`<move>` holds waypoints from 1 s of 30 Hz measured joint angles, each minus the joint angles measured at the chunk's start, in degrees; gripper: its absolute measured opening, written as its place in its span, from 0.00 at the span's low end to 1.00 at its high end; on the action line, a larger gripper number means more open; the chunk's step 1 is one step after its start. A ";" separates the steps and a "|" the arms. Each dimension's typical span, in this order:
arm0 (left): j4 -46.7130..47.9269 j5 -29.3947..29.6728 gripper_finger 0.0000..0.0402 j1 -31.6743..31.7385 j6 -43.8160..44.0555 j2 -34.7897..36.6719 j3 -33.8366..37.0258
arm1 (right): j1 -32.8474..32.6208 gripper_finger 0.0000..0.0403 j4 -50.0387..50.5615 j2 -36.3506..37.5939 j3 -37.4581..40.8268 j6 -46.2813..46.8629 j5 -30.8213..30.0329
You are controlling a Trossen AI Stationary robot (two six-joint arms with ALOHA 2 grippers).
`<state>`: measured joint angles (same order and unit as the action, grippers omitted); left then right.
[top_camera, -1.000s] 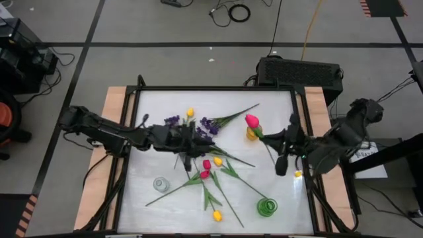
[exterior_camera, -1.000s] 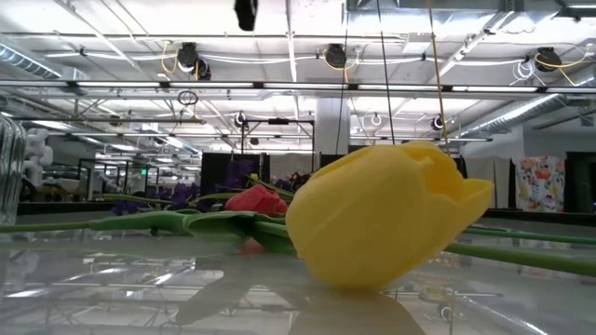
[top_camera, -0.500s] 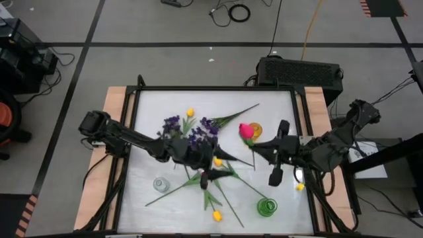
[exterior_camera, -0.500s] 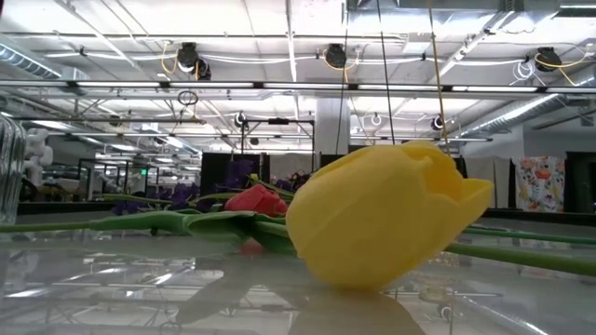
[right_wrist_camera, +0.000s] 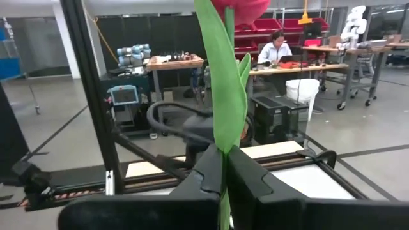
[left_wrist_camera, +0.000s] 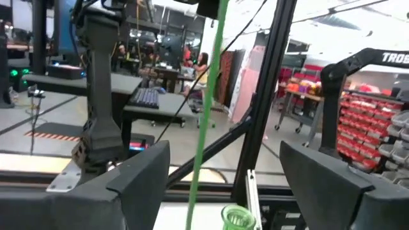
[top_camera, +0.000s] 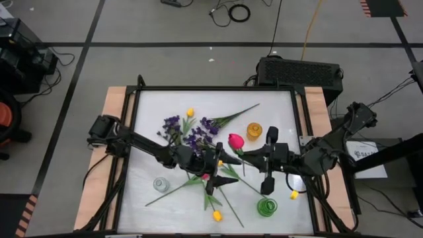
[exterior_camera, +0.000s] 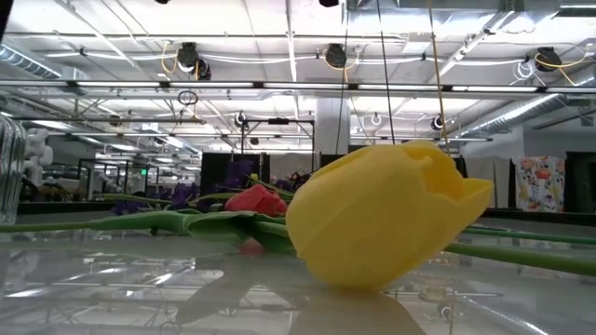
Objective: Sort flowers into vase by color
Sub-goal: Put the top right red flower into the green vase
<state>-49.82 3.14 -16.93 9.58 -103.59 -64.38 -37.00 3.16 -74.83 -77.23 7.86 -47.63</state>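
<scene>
Barely begun: clear vase point(top_camera: 160, 184) at seven o'clock, green vase point(top_camera: 267, 207) at five, orange vase point(top_camera: 254, 131) at two, all empty. Right gripper point(top_camera: 246, 156) clamped on pink tulip point(top_camera: 236, 141) mid-table. Left gripper point(top_camera: 216, 160) spread, nothing held. Remaining flowers point(top_camera: 198, 139) scattered centrally.

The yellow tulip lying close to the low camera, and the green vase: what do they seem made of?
Yellow tulip: probably moulded foam or soft plastic; matte, thick petals with a seam-like notch. Green vase: likely tinted glass or clear plastic; see-through with bright glints.

pink-red tulip point(top_camera: 236, 140), yellow tulip point(exterior_camera: 382, 220), purple sprigs point(top_camera: 197, 135), green vase point(top_camera: 267, 207)
</scene>
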 joint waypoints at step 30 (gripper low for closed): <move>-1.72 -2.13 0.17 3.72 0.56 -2.08 0.04 | 4.36 0.00 -2.50 0.00 0.00 -1.09 1.61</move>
<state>-51.54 1.01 -13.20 10.15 -105.67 -64.34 -32.64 0.66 -74.83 -77.23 6.76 -46.02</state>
